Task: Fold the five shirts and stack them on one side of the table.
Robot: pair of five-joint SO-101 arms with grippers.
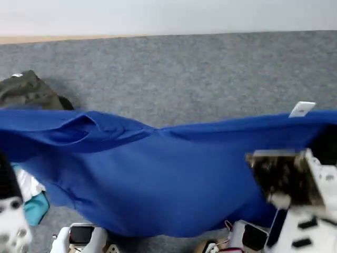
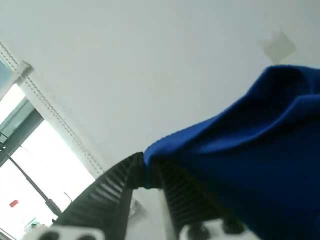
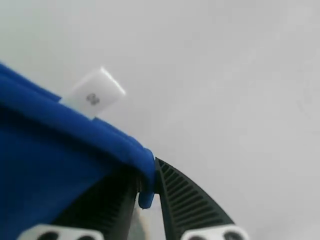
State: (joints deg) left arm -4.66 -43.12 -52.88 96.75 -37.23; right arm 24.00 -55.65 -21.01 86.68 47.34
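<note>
Blue shirt (image 1: 158,179) hangs spread across the table (image 1: 210,74), hiding most of the near side. Olive shirt (image 1: 29,90) lies far left behind it; teal cloth (image 1: 34,208) peeks out at its left edge. L gripper (image 2: 147,172) is pinched on a shirt corner. R gripper (image 3: 147,187) is too, beside a white tag (image 3: 95,95). L wrist view adds a window (image 2: 20,165).

This looks like a robotics lab or test room: a tabletop (image 1: 210,68) covered in plain grey felt stands against a bare white wall (image 1: 158,16), with a white arm base (image 1: 84,237) and loose wiring (image 1: 227,226) at its near edge. The left wrist view adds a white ceiling (image 2: 125,60) and a tall window (image 2: 25,170) with a beaded blind cord (image 2: 55,120).
</note>
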